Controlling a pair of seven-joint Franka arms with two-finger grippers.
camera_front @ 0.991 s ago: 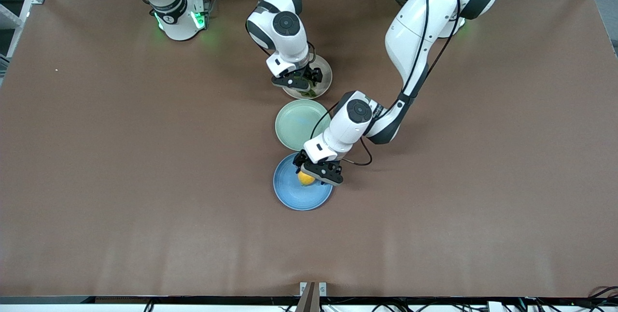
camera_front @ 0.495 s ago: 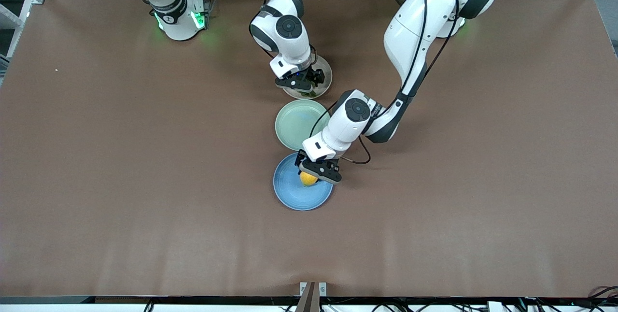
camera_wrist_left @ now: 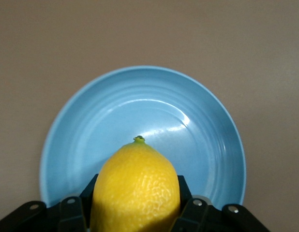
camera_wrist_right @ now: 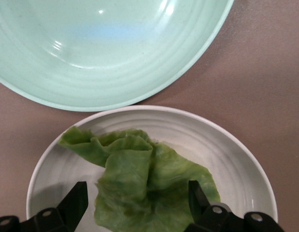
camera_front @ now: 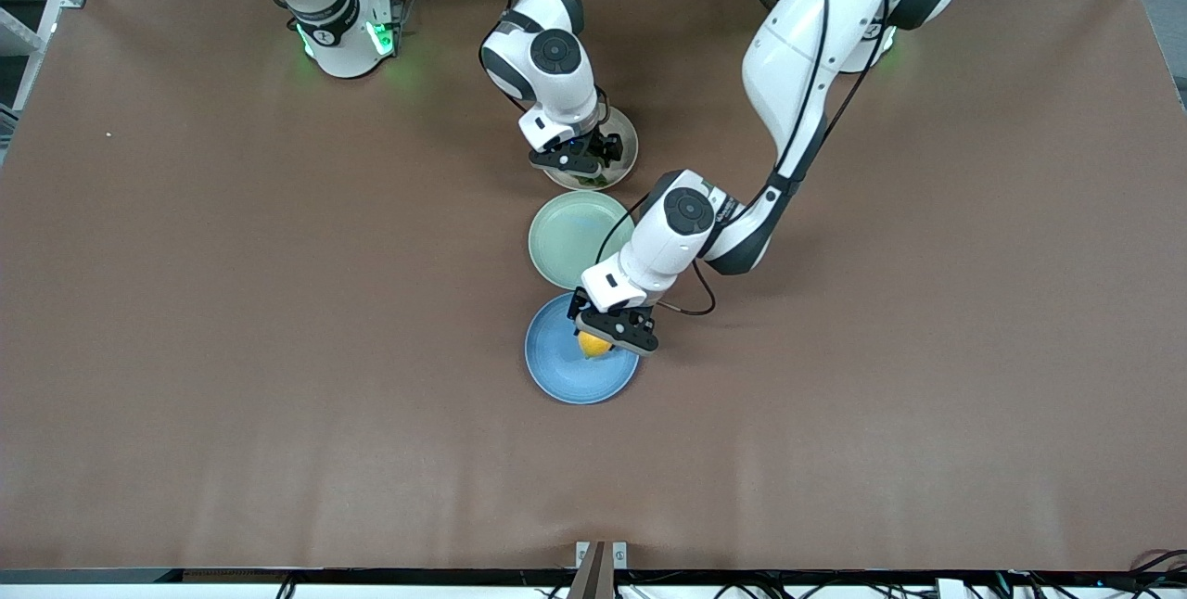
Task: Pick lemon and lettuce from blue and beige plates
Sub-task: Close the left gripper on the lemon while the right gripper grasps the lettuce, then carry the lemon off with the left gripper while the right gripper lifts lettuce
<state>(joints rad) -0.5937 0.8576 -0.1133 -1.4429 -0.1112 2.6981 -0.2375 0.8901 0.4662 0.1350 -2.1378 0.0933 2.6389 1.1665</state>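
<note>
My left gripper [camera_front: 605,339] is shut on the yellow lemon [camera_front: 593,346], its black fingers pressed to both sides of the fruit [camera_wrist_left: 136,193]. The lemon is over the blue plate [camera_front: 556,367], whose ringed inside [camera_wrist_left: 140,106] is otherwise bare. I cannot tell whether the lemon still touches the plate. My right gripper [camera_front: 580,163] is down in the beige plate [camera_front: 624,140]. It is open, with one finger on each side of the crumpled green lettuce [camera_wrist_right: 140,183] lying on that plate [camera_wrist_right: 212,140]. From the front only a sliver of lettuce [camera_front: 594,179] shows under the hand.
A pale green plate [camera_front: 567,237] with nothing in it lies between the beige and blue plates, close to both; its rim [camera_wrist_right: 106,58] fills part of the right wrist view. The brown table spreads wide toward both ends.
The left gripper has shut on the lemon. The right hand has shifted a little over the beige plate and settled round the lettuce.
</note>
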